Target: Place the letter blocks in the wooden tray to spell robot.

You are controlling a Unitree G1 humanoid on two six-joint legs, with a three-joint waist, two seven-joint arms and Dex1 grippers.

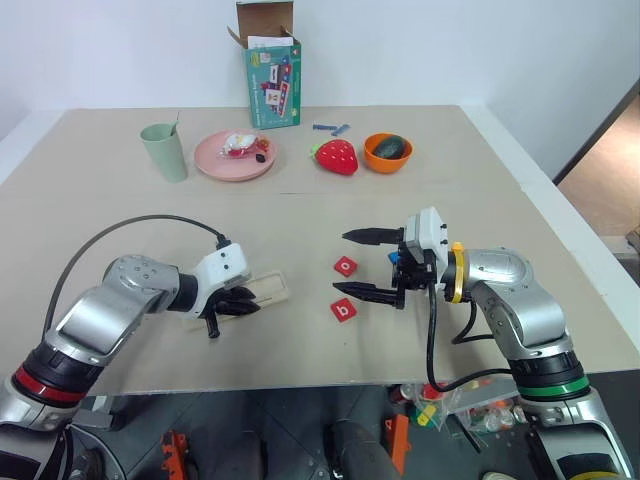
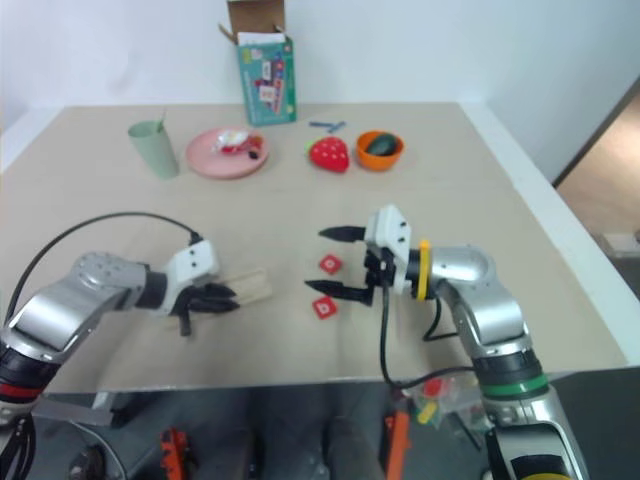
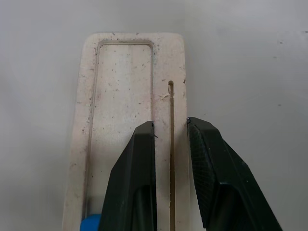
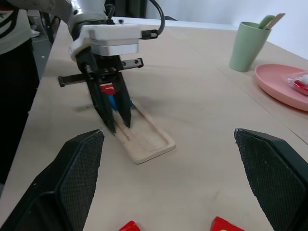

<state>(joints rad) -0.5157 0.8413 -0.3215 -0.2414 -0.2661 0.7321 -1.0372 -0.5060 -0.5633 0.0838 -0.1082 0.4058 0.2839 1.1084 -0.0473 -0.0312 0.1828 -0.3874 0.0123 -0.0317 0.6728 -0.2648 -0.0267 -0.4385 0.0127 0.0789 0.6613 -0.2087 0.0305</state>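
While clamping the wooden tray rim, L gripper, jaws pinched narrow, risking dragging tray askew, spilling the tiles inside; R gripper gaping wide round loose o & b, risking knocking them

Beige table — wooden tray, two red letter blocks, pink plate.

Bare tabletop lies open between the wooden tray and two red letter blocks, while the left gripper covers the tray's near end.
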